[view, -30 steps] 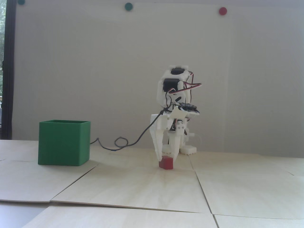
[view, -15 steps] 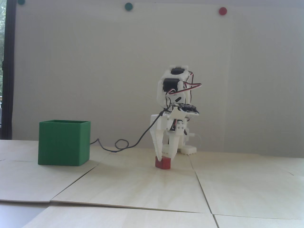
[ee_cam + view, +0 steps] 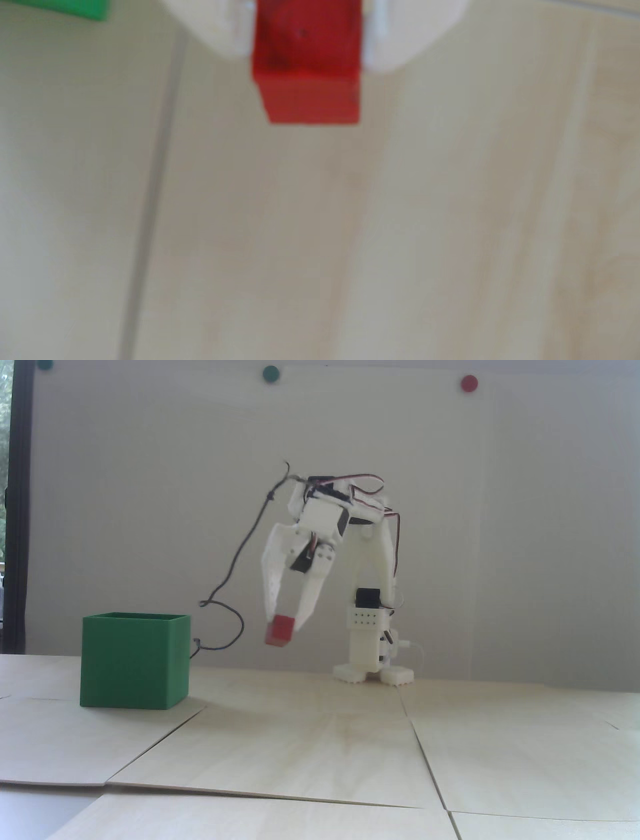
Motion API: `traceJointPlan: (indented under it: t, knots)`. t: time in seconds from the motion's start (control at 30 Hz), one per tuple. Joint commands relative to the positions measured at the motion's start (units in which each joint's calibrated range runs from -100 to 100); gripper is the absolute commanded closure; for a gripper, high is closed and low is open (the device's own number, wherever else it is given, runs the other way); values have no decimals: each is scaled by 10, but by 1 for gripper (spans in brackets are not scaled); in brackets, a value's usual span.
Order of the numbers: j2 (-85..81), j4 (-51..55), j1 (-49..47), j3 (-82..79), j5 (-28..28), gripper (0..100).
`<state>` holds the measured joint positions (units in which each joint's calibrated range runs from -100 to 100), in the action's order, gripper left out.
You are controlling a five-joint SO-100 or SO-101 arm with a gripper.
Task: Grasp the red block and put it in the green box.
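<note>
A pale wall (image 3: pixel 150 510) fills the background in the fixed view, with round magnets pinned near its top: a green magnet (image 3: pixel 270 373) in the middle and a red magnet (image 3: pixel 469 383) further right. Below it lies a desk (image 3: pixel 320 750) of light wooden panels with thin seams between them. Toward the far edge of the desk, right of centre, stands the white arm (image 3: pixel 372 595), bent forward and down, a dark cable (image 3: pixel 235 570) trailing from it toward the left. And there's the gripper (image 3: pixel 286 622), pointing down, its two white fingers pinching the red block (image 3: pixel 279 631) right at their tips! The block hangs tilted in the air, clear of the desk surface, its lower half sticking out below the fingertips. Over on the left side of the desk sits the green box (image 3: pixel 135 660), open at the top, well apart from the block; the block hangs to the right of the box at roughly the height of its rim. Now to the wrist view, quite blurred: the red block (image 3: pixel 306 69) sits at the top edge, squeezed between the gripper's (image 3: pixel 306 41) white fingers, one on each side and touching it. Wooden desk (image 3: pixel 346 242) panels spread out below, a seam running down the left part. A sliver of the green box (image 3: pixel 69 7) peeks in at the top left corner.
</note>
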<state>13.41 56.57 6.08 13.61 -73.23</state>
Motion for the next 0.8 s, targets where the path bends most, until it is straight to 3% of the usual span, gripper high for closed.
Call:
traceJointPlan:
  t: [0.0,0.17,0.43,0.77]
  knots:
    - [-99,-3,59,107,5,98]
    - [-109,-12,137,197,0,98]
    - [-104,-8,247,208,0,98]
    - [-104,-3,268,159,5,98]
